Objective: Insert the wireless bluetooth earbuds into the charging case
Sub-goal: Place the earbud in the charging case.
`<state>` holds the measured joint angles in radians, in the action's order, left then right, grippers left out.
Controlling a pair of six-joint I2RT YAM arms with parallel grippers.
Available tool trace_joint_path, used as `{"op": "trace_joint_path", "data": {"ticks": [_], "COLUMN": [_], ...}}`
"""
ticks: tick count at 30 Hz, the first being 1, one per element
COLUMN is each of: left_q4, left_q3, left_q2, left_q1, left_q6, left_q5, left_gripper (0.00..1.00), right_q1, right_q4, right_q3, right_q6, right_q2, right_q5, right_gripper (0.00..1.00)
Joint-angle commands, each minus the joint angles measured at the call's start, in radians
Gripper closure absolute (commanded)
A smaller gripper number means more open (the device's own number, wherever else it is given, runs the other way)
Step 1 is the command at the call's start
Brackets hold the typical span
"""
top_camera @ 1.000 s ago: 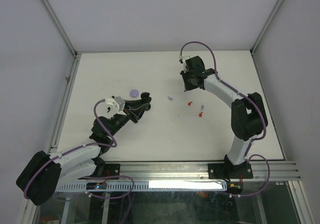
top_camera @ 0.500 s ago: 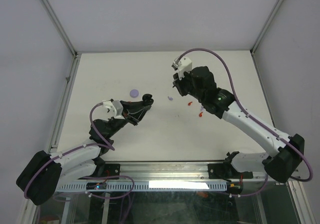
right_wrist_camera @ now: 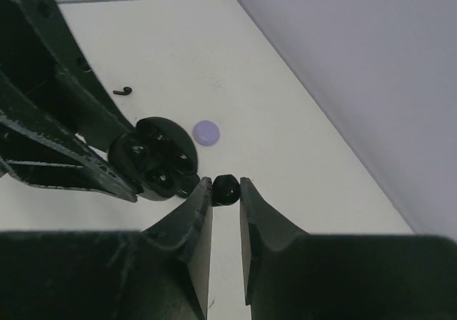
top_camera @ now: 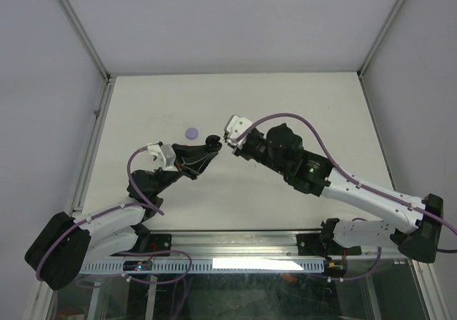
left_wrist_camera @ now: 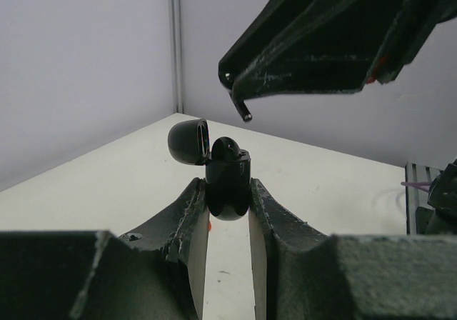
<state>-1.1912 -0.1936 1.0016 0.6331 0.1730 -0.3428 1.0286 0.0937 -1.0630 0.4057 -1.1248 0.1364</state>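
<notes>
My left gripper (left_wrist_camera: 228,193) is shut on the black charging case (left_wrist_camera: 228,181), whose lid (left_wrist_camera: 188,141) stands open to the left. From above, the left gripper (top_camera: 206,146) and the case (top_camera: 210,141) sit at mid-table. A black earbud (right_wrist_camera: 226,189) is pinched in my shut right gripper (right_wrist_camera: 226,188), just right of the open case (right_wrist_camera: 153,159). In the left wrist view the earbud's stem (left_wrist_camera: 243,110) hangs from the right fingers (left_wrist_camera: 300,56) a little above the case. The right gripper (top_camera: 227,146) nearly meets the left one.
A round lilac case (top_camera: 191,132) lies on the table behind the left gripper, and shows as the lilac case (right_wrist_camera: 206,132) past the black one. Another black earbud (right_wrist_camera: 123,90) lies farther off. A red speck (left_wrist_camera: 208,226) shows on the table under the left fingers.
The right arm has swung from just right of the middle of the table up and left to the left gripper, with its jaws shut. The left gripper with the case has edged slightly right.
</notes>
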Motion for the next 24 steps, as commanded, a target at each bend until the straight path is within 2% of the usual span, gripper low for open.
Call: {"op": "trace_joint_path", "data": {"ticks": [1,5,24], "left_q4": [-0.096,-0.1,-0.117], "left_q3": [-0.029,-0.029,-0.035], "left_q2": [-0.012,-0.01,-0.004], "left_q1": [-0.007,-0.008,-0.008], "left_q6": [0.025,0.024,0.038], "left_q5": [-0.056,-0.085,-0.113], "left_gripper": [1.0,1.0,1.0], "right_q1": [0.081,0.115,0.176], "right_q4": [-0.154,-0.223,-0.28], "right_q3": [0.046,0.089,0.113], "right_q6": [0.168,0.233,0.315], "right_q2": [0.03,0.039,0.034], "right_q5": [0.041,0.04,0.098], "right_gripper": [0.84,0.84,0.85]}}
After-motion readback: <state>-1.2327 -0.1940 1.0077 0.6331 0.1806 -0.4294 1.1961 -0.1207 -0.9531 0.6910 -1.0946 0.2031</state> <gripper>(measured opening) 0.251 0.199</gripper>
